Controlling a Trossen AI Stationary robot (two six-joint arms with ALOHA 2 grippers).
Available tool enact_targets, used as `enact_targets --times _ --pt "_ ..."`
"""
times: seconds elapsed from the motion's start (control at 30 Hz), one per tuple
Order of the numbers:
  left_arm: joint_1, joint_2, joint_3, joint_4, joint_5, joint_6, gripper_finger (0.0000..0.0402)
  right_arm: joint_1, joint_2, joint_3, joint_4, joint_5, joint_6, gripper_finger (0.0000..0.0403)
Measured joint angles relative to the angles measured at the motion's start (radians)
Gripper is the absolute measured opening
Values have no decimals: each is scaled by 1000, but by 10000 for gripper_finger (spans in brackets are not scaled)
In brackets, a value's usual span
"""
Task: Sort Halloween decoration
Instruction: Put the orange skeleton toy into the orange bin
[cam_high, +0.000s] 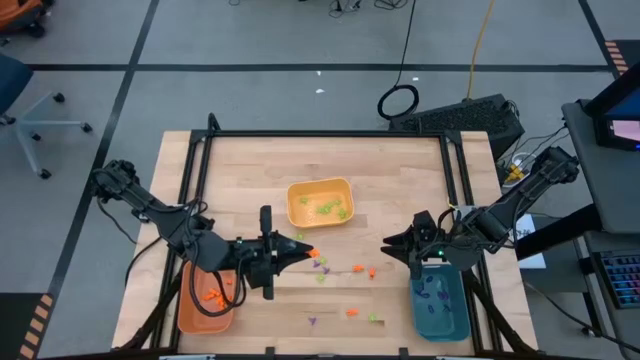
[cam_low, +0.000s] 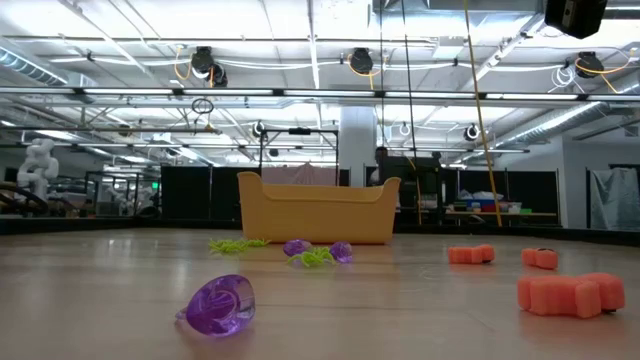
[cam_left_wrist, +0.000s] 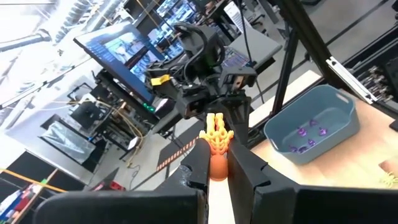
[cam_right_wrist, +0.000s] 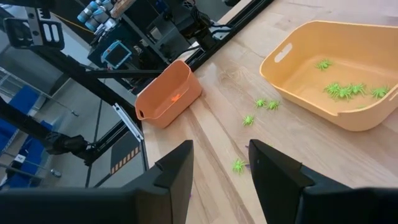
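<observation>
Purple ring piece (cam_low: 217, 304) lies nearest the low camera on the table (cam_high: 400, 190); orange pieces (cam_low: 570, 293) sit near its front edge. Left gripper (cam_high: 303, 248), raised beside the orange tray (cam_high: 190, 318) at the front-left corner, is clamped on an orange decoration (cam_left_wrist: 216, 142). Right gripper (cam_high: 392, 246), fingers (cam_right_wrist: 176, 171) parted with nothing between them, hangs by the teal tray (cam_high: 440, 322) at the front-right corner, which holds purple pieces (cam_left_wrist: 308, 135). Green pieces (cam_right_wrist: 347, 89) lie in the yellow tray (cam_high: 296, 198) mid-table; more loose bits (cam_high: 340, 268) scatter between the grippers.
</observation>
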Motion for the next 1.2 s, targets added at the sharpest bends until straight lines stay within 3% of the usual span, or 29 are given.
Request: enact_targets --times 0.83,1.2 --pt "0 0 0 -1 0 -16 27 0 0 0 0 0 0 141" --pt "0 0 0 -2 0 -248 27 0 0 0 0 0 0 141"
